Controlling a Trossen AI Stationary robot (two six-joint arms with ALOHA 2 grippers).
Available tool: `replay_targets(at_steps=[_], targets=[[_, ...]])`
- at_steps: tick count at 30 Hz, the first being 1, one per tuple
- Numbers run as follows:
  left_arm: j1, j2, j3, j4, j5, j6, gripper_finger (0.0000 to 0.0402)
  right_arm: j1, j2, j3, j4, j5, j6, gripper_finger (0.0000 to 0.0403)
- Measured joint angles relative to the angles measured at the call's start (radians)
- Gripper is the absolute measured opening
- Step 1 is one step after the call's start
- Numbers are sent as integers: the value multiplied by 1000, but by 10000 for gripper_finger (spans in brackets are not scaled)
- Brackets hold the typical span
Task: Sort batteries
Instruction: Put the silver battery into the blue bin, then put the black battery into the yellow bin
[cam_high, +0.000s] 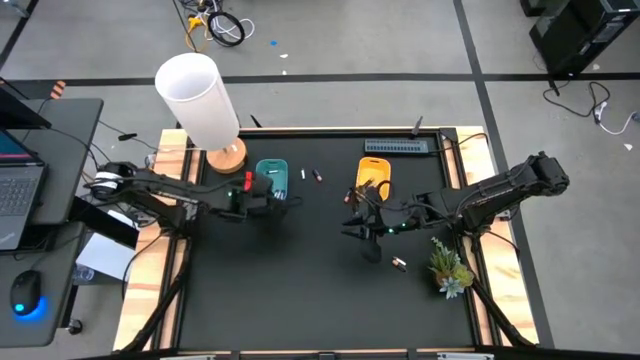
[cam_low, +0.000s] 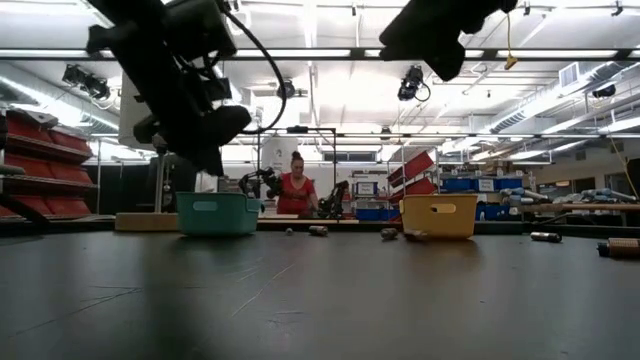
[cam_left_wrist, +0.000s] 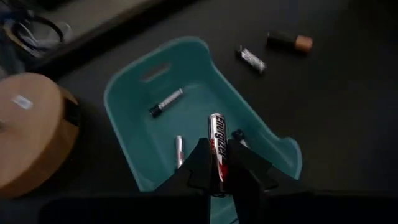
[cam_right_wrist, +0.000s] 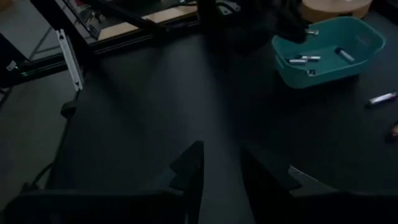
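Silver battery: held in left gripper (cam_left_wrist: 219, 171), a thin cylinder with a black band and "Energizer" print (cam_left_wrist: 217, 144), lengthwise between the fingers, above the teal tray.
Left gripper: fingers narrow, clamped on the silver battery; in the high view it sits over the near end of the teal tray (cam_high: 266, 197).
Teal tray: small rectangular bin with a slot handle (cam_left_wrist: 127, 93), on the black mat beside the wooden lamp base (cam_left_wrist: 28, 134).
Batteries in teal tray: silver and black, thin; one lies diagonally near the handle end (cam_left_wrist: 166, 102), one silver one lies along the floor (cam_left_wrist: 179, 150), another is partly hidden by the gripper; the right wrist view shows several in there (cam_right_wrist: 303, 59).
Loose batteries on mat: one silver and black (cam_left_wrist: 251, 58) and one dark with a copper end (cam_left_wrist: 290, 42), close together between the two trays; the pair shows in the high view too (cam_high: 311, 176).
Another loose battery: copper-ended, on the mat near the plant (cam_high: 398, 264).
Yellow tray: small bin (cam_high: 372, 172), right of the loose pair, well apart from the teal tray; contents cannot tell.
Right gripper: fingers parted with nothing between them (cam_right_wrist: 222, 165), above bare black mat, just in front of the yellow tray (cam_high: 366, 232).
Plant: small green sprig at the mat's right edge (cam_high: 447, 266).
Lamp: white shade on a wooden base at the mat's left rear corner (cam_high: 197, 98).
Background: a person stands far behind the table in the low view (cam_low: 297, 190).
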Motion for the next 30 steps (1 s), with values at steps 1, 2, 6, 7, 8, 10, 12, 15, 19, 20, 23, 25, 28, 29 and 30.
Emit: replay_targets(at_steps=[1,2,6,7,8,10,12,15,19,20,23,25,28,29,30], targets=[[17,0,0,4,29,18,44,7,0,-1,2,0,7,113],[34,0,0,11,54,26,45,13,0,-1,5,0,10,113],[79,0,0,31,100,59,60,32,0,-1,6,22,19,113],[87,0,0,37,112,73,67,34,0,-1,6,28,19,113],[93,0,0,45,123,90,74,36,0,-1,7,33,19,113],[102,0,0,64,141,114,89,36,0,-1,6,37,28,113],[104,0,0,79,147,123,101,36,0,-1,6,37,34,113],[104,0,0,82,146,124,110,36,0,-1,6,37,34,113],[104,0,0,81,146,123,111,36,0,-1,5,37,31,113],[104,0,2,78,146,123,111,36,-4,-1,3,36,29,113],[104,-5,43,52,178,121,112,35,-37,15,-48,-2,40,113],[104,-14,86,51,229,120,111,36,-69,46,-143,-32,40,113],[96,-13,166,43,294,120,105,40,-116,72,-324,-53,34,113],[94,-13,191,42,309,120,102,40,-129,73,-378,-65,28,113],[87,-13,216,52,318,114,99,40,-137,73,-437,-81,16,113]])
